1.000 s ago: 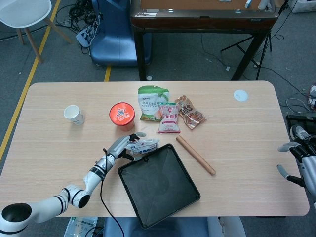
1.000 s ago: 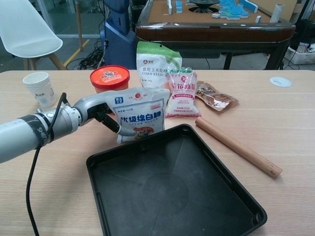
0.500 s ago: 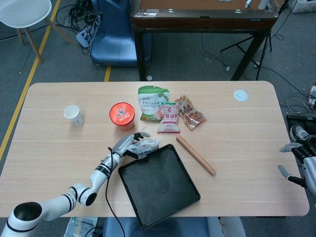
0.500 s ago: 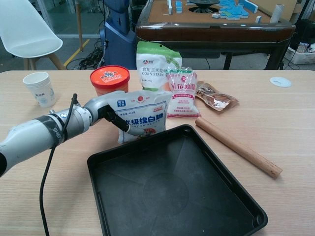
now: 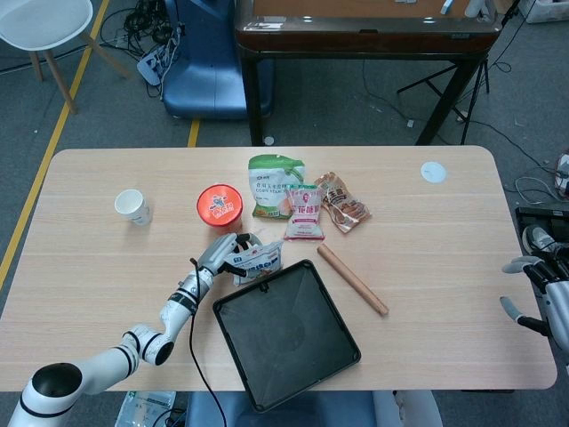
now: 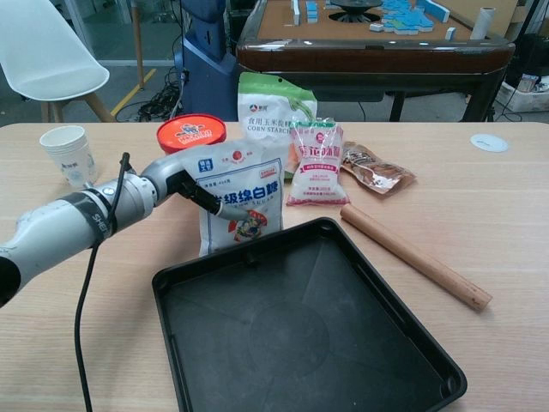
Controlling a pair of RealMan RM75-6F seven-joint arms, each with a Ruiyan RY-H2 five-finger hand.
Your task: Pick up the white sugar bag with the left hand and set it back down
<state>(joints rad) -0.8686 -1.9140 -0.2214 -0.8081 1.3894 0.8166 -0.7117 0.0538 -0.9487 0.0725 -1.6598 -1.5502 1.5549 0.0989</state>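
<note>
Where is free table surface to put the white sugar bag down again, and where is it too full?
The left hand holds the white sugar bag. Bare wood lies left of it, between the paper cup and the table's near edge, and at the right, beyond the wooden stick. It is crowded behind the bag: red-lidded tub, green pouch, pink packet. The black tray borders its front.

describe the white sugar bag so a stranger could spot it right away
Find the black tray at the table's near edge. Just behind its far left corner is the white sugar bag, gripped by the left hand. It alone has blue lettering.
</note>
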